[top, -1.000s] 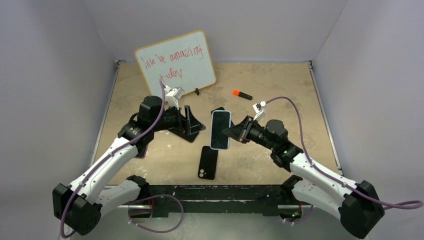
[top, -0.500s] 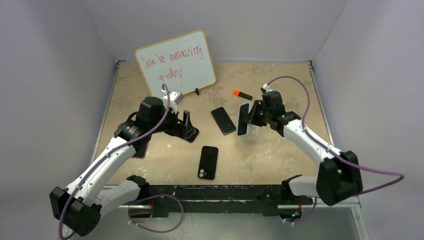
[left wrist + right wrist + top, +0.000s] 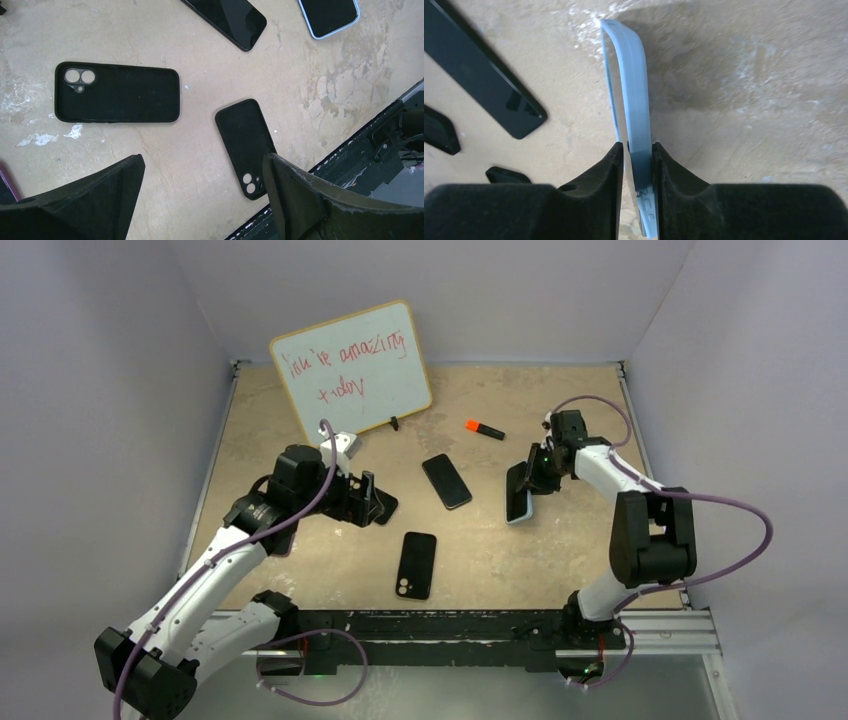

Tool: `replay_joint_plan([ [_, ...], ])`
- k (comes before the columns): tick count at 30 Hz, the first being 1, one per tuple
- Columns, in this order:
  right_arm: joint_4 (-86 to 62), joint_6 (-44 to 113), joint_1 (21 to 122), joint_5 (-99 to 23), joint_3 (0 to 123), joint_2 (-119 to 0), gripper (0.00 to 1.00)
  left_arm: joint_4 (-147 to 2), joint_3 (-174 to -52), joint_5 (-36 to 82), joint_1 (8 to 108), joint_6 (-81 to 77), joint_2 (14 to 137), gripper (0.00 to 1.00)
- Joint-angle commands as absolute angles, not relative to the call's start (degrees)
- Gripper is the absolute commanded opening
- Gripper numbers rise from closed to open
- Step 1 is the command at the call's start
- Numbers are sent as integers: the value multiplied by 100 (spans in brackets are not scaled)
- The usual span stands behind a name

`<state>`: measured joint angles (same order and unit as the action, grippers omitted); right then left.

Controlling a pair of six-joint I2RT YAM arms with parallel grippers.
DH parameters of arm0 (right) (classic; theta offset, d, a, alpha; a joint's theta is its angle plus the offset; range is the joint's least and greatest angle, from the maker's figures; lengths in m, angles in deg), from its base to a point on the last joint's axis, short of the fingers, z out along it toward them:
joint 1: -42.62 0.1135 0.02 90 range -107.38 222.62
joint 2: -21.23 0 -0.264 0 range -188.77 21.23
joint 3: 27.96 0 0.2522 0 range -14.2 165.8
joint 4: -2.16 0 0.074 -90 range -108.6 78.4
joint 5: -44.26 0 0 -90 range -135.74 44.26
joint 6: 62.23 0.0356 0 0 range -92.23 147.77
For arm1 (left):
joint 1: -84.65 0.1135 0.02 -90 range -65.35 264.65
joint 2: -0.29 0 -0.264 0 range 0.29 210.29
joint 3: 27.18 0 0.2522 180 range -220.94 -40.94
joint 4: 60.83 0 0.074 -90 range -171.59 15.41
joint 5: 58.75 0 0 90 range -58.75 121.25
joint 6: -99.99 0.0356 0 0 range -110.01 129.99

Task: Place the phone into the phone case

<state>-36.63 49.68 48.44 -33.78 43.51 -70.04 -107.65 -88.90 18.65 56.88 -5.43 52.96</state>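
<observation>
Blue-edged phone farther right in right hand; whiteboard "amazing today"

A whiteboard leans at the back left of the table, a marker to its right. The phone lies mid-table, one case in front of it, a second case to its left by the left gripper. Further right, another phone stands on edge, pinched in the right gripper.

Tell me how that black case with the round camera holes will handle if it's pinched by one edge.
The black case is probably light and bendy: the table shows through its camera holes, so it looks like an empty shell. Lying flat, it should slide rather than tip if pushed. Its thin rim may slip from the left tool.
</observation>
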Motion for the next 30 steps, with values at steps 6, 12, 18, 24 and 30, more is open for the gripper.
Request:
replay_joint_plan([
  [6,-3729,4887,4690,-3745,4580,-7247,46,-10256,-8841,1704,5696,-1138,5337,93],
  [12,-3765,4907,4693,-4114,4714,-7190,59,-10100,-8618,1543,5696,-1365,5348,93],
  [18,-3749,5142,4750,-4114,4750,-7021,80,-10140,-8610,1606,5701,-1374,5319,93],
  [24,-3461,5243,5432,-4241,4790,-6838,89,-10113,-8598,1696,5696,-1287,5304,93],
  [30,-2690,5435,6390,-4509,4717,-6846,99,-10151,-8581,1995,5697,-1208,5161,93],
])
